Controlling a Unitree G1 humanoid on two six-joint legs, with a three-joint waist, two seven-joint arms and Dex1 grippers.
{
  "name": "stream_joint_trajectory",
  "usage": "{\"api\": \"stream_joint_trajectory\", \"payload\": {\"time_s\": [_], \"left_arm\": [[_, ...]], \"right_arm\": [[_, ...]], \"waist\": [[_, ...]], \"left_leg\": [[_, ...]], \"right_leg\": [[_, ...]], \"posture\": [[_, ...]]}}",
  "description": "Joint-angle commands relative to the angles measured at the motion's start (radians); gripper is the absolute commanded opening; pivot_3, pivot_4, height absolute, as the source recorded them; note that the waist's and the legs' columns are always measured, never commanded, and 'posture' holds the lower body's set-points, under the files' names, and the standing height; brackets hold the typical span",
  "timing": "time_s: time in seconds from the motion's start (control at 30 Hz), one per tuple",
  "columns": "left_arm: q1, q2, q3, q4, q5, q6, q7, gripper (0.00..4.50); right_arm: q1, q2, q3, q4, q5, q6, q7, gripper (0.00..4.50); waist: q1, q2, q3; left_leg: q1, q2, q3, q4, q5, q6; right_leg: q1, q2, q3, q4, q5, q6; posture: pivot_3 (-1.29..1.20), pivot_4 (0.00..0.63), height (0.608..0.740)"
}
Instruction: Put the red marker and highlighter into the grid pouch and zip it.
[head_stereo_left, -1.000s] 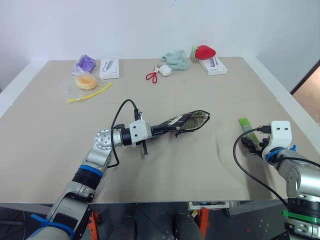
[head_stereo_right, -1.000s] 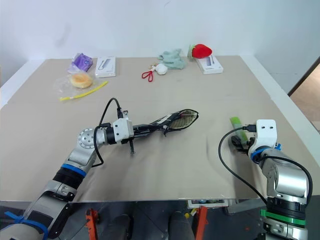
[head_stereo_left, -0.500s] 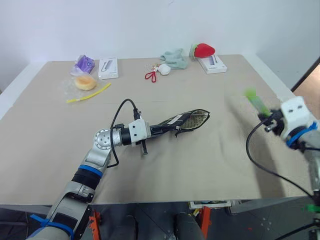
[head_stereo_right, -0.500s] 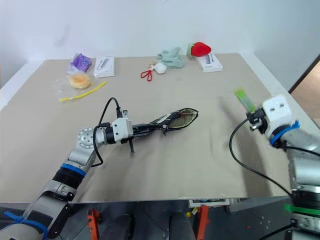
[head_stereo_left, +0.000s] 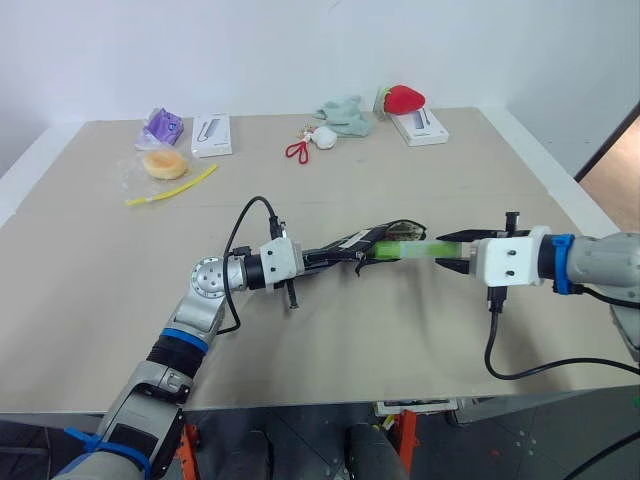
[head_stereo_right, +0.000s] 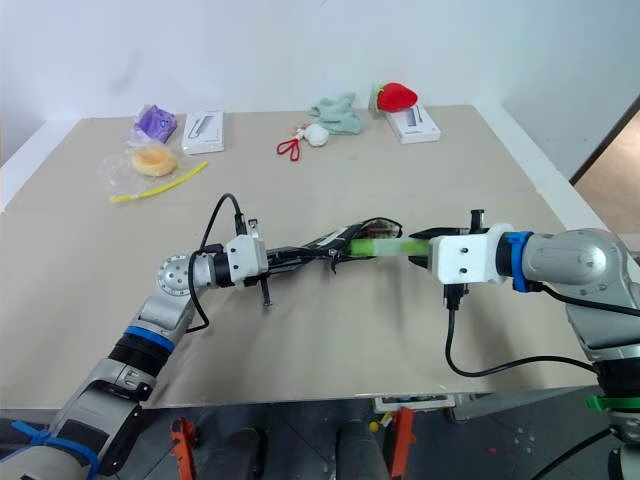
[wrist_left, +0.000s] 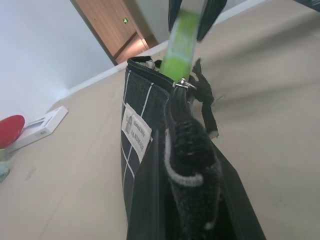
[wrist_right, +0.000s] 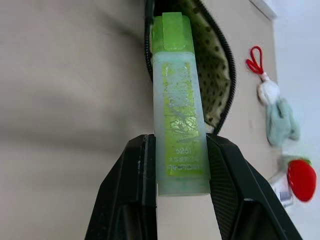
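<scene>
Above the tan table (head_stereo_left: 120, 300), the right gripper (head_stereo_left: 447, 252) clamps its black fingers (wrist_right: 135, 190) on the flat, light-green highlighter (wrist_right: 179, 125) and holds it slanting down, capped tip at the open mouth of the grid pouch (head_stereo_left: 355, 246). The left gripper (head_stereo_left: 312, 259) is closed on the pouch's other end, holding the soft black fabric off the table with the opening turned toward the highlighter.

The job looks roughly midway, by my reading: the highlighter is at the mouth but not yet released inside, and the zipper stands open, so dropping it in and zipping remain. Whether the red marker is already in the pouch cannot be told.

The pouch is flat and limp, crossed with thin white grid lines, with a small white label (wrist_left: 136, 133) on its side and a dotted lining showing inside the zipper teeth. The highlighter's body is translucent frosted plastic with a brighter green cap, smooth and hard against the cloth.
</scene>
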Motion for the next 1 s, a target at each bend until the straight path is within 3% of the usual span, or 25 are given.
{"api": "stream_joint_trajectory", "payload": {"time_s": [0.03,0.27,0.47,0.5,0.67,0.83,1.0], "left_arm": [[-0.016,-0.003,0.008,-0.025,-0.002,-0.020,0.005,0.00],[-0.016,-0.014,-0.009,-0.033,0.007,-0.026,-0.004,0.00],[-0.004,-0.006,-0.003,-0.049,0.007,-0.014,0.008,0.00],[0.000,-0.004,-0.002,-0.052,0.006,-0.012,0.009,0.00],[0.024,0.005,-0.002,-0.075,0.005,0.004,0.014,0.00],[0.035,0.011,0.000,-0.094,0.002,0.023,0.018,0.00],[0.031,0.006,-0.004,-0.091,0.001,0.035,0.018,0.00]], "right_arm": [[-0.081,0.042,0.041,0.041,-0.055,-0.076,-0.023,1.02],[-0.220,0.174,0.168,0.103,-0.144,-0.182,-0.031,1.02],[-0.199,0.202,0.153,0.063,-0.102,-0.106,-0.023,1.02],[-0.193,0.200,0.140,0.051,-0.082,-0.078,-0.017,2.07],[-0.184,0.181,0.051,-0.021,0.043,0.067,-0.005,4.48],[-0.144,0.144,-0.045,-0.100,0.148,0.152,0.012,4.48],[-0.017,0.115,-0.033,-0.280,0.201,0.292,0.041,4.48]], "waist": [[0.000,-0.001,0.001],[0.000,-0.001,0.001],[0.004,-0.002,0.002],[0.004,-0.002,0.002],[0.003,-0.002,0.002],[0.003,-0.002,0.002],[0.005,-0.002,0.002]], "left_leg": [[0.000,0.000,0.000,0.000,0.000,0.000],[0.001,0.000,0.001,-0.001,0.000,0.000],[0.000,0.000,0.001,-0.001,0.000,-0.001],[0.000,0.000,0.001,-0.001,0.000,-0.001],[0.000,0.000,0.001,-0.001,0.000,-0.001],[0.000,0.000,0.001,-0.001,0.000,-0.001],[0.000,0.000,0.001,-0.001,0.000,0.000]], "right_leg": [[0.000,0.000,0.000,0.000,0.000,0.000],[-0.001,0.000,0.001,0.000,0.000,0.000],[-0.001,0.000,0.001,-0.001,0.000,0.000],[-0.001,0.000,0.001,-0.001,0.000,0.000],[-0.001,0.000,0.001,0.000,0.000,0.000],[-0.001,0.000,0.001,0.000,0.000,-0.001],[-0.001,0.000,0.001,0.000,0.000,0.000]], "posture": [[0.00,0.150,0.740],[0.00,0.150,0.740],[0.00,0.150,0.740],[0.00,0.150,0.740],[0.00,0.150,0.740],[0.00,0.150,0.740],[0.00,0.150,0.740]]}}
